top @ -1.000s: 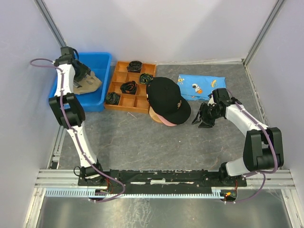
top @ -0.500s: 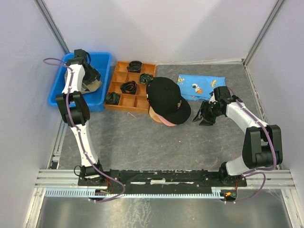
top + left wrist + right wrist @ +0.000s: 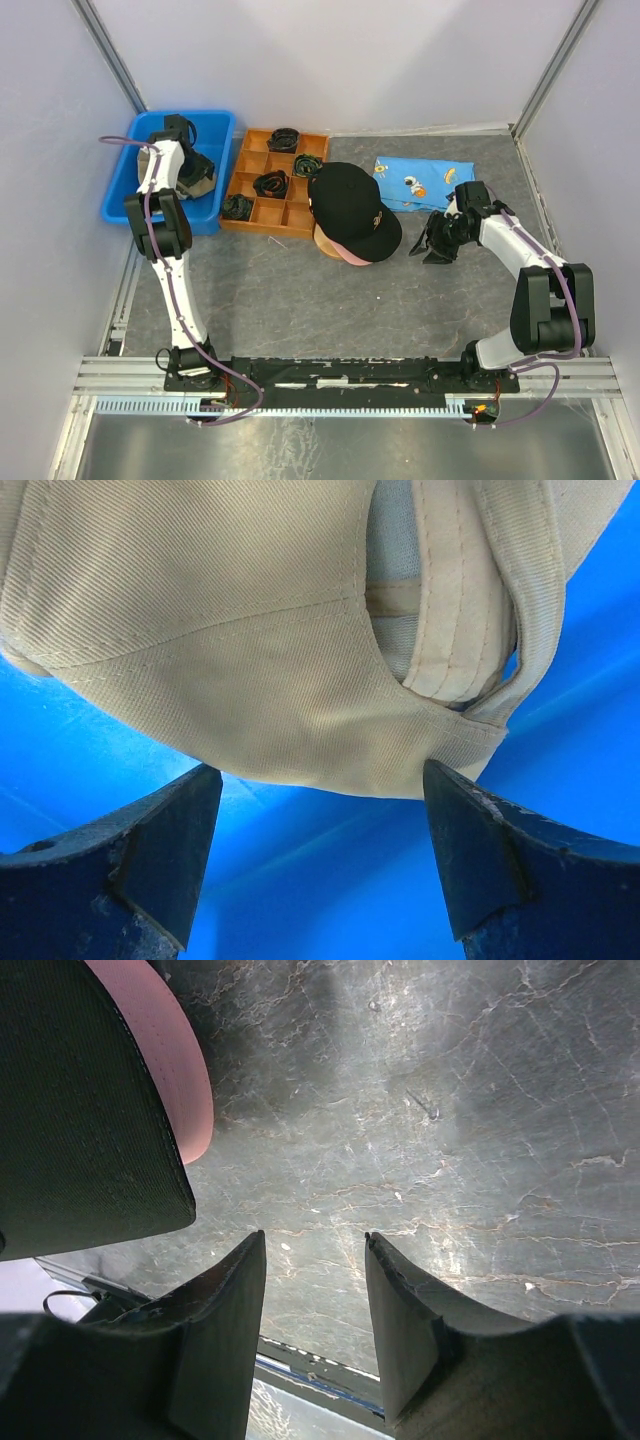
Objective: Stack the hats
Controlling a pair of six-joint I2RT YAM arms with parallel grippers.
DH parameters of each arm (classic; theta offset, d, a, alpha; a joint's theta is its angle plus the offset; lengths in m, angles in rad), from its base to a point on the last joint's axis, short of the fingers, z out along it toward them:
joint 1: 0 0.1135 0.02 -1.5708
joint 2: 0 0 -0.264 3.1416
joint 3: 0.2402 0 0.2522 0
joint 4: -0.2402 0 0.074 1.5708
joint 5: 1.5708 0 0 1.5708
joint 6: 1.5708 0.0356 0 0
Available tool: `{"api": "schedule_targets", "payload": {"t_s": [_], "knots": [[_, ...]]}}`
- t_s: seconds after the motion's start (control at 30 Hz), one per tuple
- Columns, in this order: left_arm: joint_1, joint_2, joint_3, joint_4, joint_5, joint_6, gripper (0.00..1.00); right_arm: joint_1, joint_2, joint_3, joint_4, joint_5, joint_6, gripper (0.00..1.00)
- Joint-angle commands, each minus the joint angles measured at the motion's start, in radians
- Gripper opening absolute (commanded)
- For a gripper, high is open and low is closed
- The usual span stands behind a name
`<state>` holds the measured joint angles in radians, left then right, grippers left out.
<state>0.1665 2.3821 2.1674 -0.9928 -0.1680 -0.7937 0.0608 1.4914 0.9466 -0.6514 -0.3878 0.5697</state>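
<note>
Just ahead of my left tool (image 3: 322,775) the tan cap (image 3: 250,630) is lying in the blue bin (image 3: 300,880), its lower edge sitting right at the line between my fingertips. I am holding this tool spread wide, with nothing between the fingers (image 3: 170,830); only the bin's blue floor is showing in the gap beneath them. From above, my left arm is stretching far forward from its base, folding at the elbow over the bin's near rim (image 3: 120,190), and the left tool (image 3: 192,168) is pointing down into the bin at the tan cap (image 3: 203,180). To this tool's right the wooden tray (image 3: 262,215) is sitting just beside the bin.

My right arm is reaching forward and bending inward at the elbow, so the right tool (image 3: 432,245) is hanging low over the desk (image 3: 330,310). I am holding it partly parted and it is gripping nothing; bare desk is showing between the fingers (image 3: 400,1300). To the left of the right tool (image 3: 313,1240), near but not touching, the black cap (image 3: 80,1110) is resting on top of the pink cap (image 3: 165,1070), whose brim is peeking out underneath. From above, that black cap (image 3: 345,205) is covering most of the pink cap (image 3: 352,258). Beyond this tool the blue cloth (image 3: 425,180) is lying flat on the desk.
</note>
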Motion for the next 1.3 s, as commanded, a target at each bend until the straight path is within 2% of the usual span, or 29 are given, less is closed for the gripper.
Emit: {"api": "schedule_targets", "payload": {"t_s": [0.0, 0.1, 0.17, 0.27, 0.3, 0.47, 0.6, 0.8, 1.07, 1.27], "knots": [[-0.004, -0.003, 0.058, 0.032, -0.087, -0.049, 0.86, -0.013, -0.026, 0.023, 0.0, 0.0, -0.022, 0.52], [-0.003, -0.016, 0.054, 0.045, -0.141, -0.033, 0.74, -0.019, -0.032, 0.027, -0.003, -0.004, -0.022, 0.52], [-0.001, -0.02, 0.055, 0.064, -0.158, -0.013, 0.53, -0.021, -0.035, 0.031, -0.006, -0.005, -0.024, 0.52], [0.005, -0.012, 0.064, 0.068, -0.16, 0.007, 0.06, -0.024, -0.038, 0.037, -0.009, -0.005, -0.022, 0.52], [0.005, -0.009, 0.068, 0.067, -0.156, 0.014, 0.03, -0.024, -0.039, 0.04, -0.011, -0.005, -0.021, 0.52], [0.007, -0.029, 0.053, 0.068, -0.134, 0.047, 0.03, -0.025, -0.047, 0.054, -0.021, -0.005, -0.019, 0.52], [-0.001, -0.136, 0.031, 0.107, -0.091, 0.067, 0.03, -0.024, -0.058, 0.066, -0.025, -0.009, -0.015, 0.52], [-0.041, -0.28, 0.082, 0.115, -0.068, 0.106, 0.03, -0.025, -0.077, 0.092, -0.016, -0.045, 0.007, 0.52], [-0.176, -0.473, 0.111, 0.184, -0.065, 0.234, 0.03, -0.025, -0.159, 0.185, -0.007, -0.106, 0.042, 0.52], [-0.299, -0.603, 0.038, 0.271, 0.071, 0.311, 0.03, -0.024, -0.229, 0.267, 0.075, -0.189, 0.139, 0.52]]}}
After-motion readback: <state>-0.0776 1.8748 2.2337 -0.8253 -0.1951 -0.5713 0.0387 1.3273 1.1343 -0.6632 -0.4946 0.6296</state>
